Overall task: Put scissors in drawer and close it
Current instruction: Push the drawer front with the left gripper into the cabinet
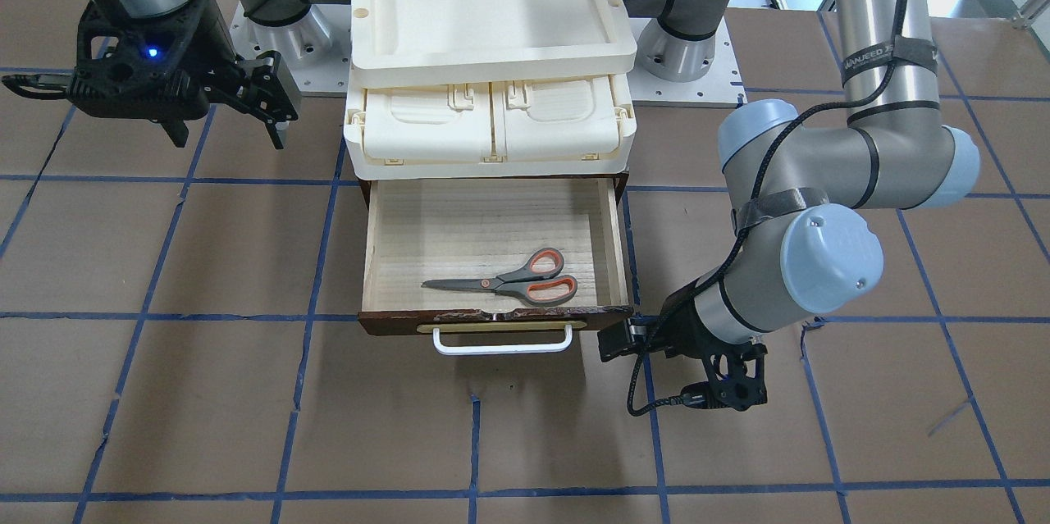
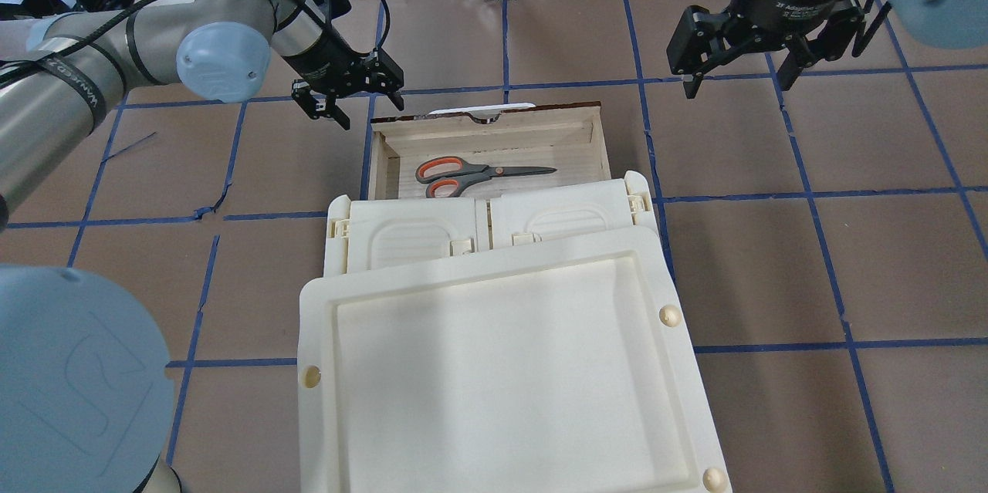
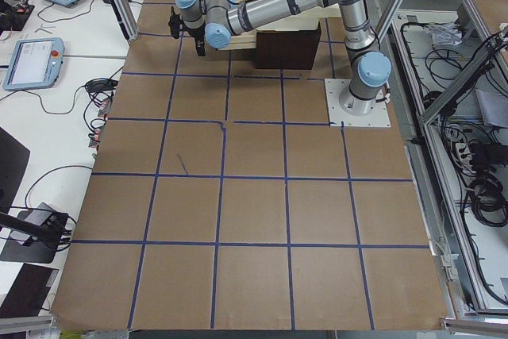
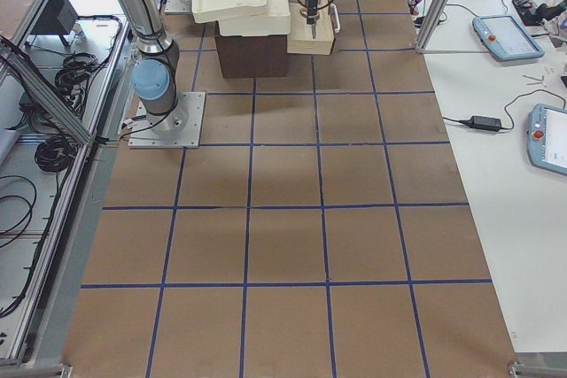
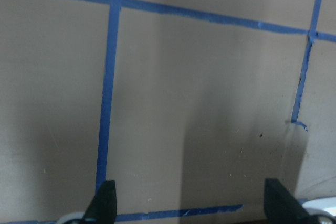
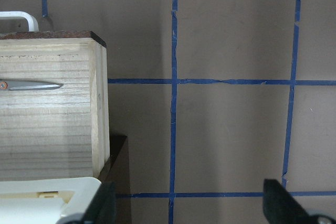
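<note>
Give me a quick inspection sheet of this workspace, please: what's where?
Surface: brown table with a blue tape grid, torn in spots.
Job's things: scissors lie flat inside the open drawer; its handle is untouched.
Clutter: cream trays stacked above the drawer.
Grippers: left gripper open, empty, beside the drawer's front corner; right gripper open, empty, off to the other side.
Cables: black cable hangs by the left gripper; bundles beyond the table's edge.
Surroundings: pendants on side benches.
</note>
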Controlling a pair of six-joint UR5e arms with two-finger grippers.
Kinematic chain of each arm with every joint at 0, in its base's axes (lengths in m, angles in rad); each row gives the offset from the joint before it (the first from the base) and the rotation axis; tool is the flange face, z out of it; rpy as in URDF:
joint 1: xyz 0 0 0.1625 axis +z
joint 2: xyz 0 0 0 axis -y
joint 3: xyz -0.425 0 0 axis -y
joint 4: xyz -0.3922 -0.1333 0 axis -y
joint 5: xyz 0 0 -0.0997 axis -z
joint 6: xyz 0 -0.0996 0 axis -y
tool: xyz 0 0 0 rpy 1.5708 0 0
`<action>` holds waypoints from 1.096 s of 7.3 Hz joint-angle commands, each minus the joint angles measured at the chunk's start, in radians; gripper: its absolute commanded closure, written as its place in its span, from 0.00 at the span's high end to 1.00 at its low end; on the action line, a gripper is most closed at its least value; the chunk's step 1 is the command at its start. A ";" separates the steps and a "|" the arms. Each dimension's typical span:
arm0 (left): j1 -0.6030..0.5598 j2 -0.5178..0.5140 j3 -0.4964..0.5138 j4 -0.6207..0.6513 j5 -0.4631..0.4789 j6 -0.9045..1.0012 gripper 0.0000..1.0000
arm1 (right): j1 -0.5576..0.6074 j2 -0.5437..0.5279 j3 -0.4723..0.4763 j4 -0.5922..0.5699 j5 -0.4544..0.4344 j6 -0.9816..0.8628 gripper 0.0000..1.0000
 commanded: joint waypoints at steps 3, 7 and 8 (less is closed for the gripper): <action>-0.004 0.054 -0.006 -0.150 0.003 -0.014 1.00 | -0.003 0.002 0.001 0.000 -0.006 0.000 1.00; -0.004 0.083 -0.065 -0.200 0.009 -0.012 1.00 | 0.001 -0.002 0.001 0.000 -0.008 0.000 1.00; -0.004 0.090 -0.083 -0.235 0.011 -0.014 1.00 | -0.006 -0.002 0.001 0.001 -0.008 0.000 1.00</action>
